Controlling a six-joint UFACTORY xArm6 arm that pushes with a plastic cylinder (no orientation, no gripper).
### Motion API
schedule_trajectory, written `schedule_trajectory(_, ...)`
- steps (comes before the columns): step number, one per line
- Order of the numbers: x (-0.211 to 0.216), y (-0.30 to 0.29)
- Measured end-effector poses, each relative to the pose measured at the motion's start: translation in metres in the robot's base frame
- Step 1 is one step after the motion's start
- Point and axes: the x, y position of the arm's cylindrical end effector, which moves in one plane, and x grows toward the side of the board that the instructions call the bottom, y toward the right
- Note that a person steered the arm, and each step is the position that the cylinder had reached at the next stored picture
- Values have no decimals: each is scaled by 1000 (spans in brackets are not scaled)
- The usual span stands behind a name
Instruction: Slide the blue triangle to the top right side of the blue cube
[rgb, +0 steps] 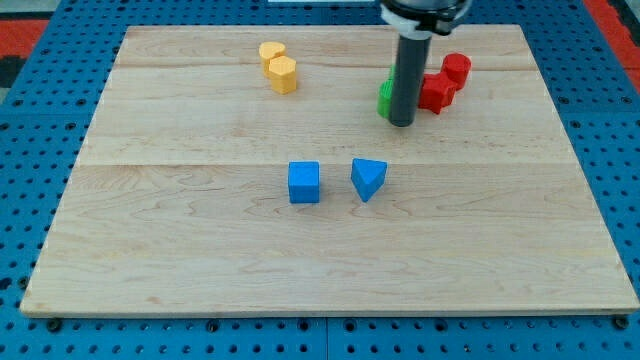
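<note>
Board (150, 270): pale wooden top, bare along the view's bottom edge
Blue cube (304, 182): near centre, the reference block
Blue triangle (368, 178): just beside the cube on the view's right, level with it, apart; judged not yet at the cube's top right
Green block (384, 96): largely hidden behind the rod, shape unclear
My tip (401, 123): a plain rod, no jaws to open or close; stands well behind the triangle, touching neither blue block
Red blocks (445, 82): clustered right of the rod
Yellow blocks (278, 66): pair near the top, clear of the work
</note>
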Motion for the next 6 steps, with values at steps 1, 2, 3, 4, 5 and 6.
schedule_trajectory(1, 61, 58)
schedule_trajectory(2, 94, 18)
schedule_trajectory(3, 94, -46)
schedule_trajectory(4, 94, -87)
schedule_trajectory(5, 97, -61)
schedule_trajectory(6, 123, -7)
